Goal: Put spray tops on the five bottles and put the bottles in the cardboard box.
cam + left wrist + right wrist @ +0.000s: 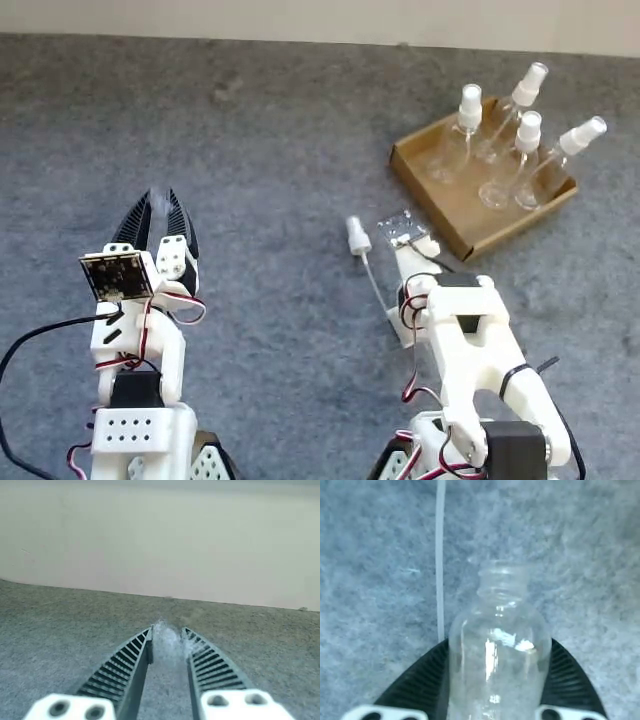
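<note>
Stretching wide ahead of both hands, the grey surface (270,120) runs bare up to its far edge, where a pale wall (160,540) begins. The broadest open room lies in front of the left hand (167,629) and between the two arms.

One cardboard box (425,200) lies ahead of the right hand (498,647) and off to its right, set at a slant, its near corner close beside that arm. Four bottles (452,150) stand in it close together, each with a white spray top (470,97) fitted, the tops pointing up above the box's rim.

The right hand is clamped around the fifth bottle (495,625), clear glass, a black finger pressed to either side of its body; the threaded neck points forward and is bare.

One loose spray top (357,236) lies on the surface just left of the right hand, its thin white tube (440,555) running back alongside the held bottle.

The left hand hangs above the surface, well apart from the box and bottles; a pale blur sits at its tip, and whether it grips anything I cannot tell.

Any print on the two wrist boards (405,230) is too small to read.
</note>
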Motion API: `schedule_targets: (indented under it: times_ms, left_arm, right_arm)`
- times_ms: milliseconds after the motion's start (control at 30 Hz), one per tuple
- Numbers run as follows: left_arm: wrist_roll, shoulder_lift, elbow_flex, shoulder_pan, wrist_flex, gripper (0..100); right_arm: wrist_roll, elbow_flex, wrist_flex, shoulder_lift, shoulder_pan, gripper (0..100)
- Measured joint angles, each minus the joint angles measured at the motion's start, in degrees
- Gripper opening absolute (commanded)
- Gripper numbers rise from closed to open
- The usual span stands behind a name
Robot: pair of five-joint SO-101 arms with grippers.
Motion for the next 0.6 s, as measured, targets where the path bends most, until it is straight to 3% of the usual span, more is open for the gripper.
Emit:
schedule_targets:
  times_ms: [333,600]
  left_arm:
    - [0.0,0.0,0.0,1.9,0.0,7]
    - [0.0,0.0,0.0,3.9,2.0,7]
  right_arm:
    - [0.0,0.1,0.3,-1.2,0.0,17.1]
    - [0.0,2.5,0.4,-19.3,-0.1,17.1]
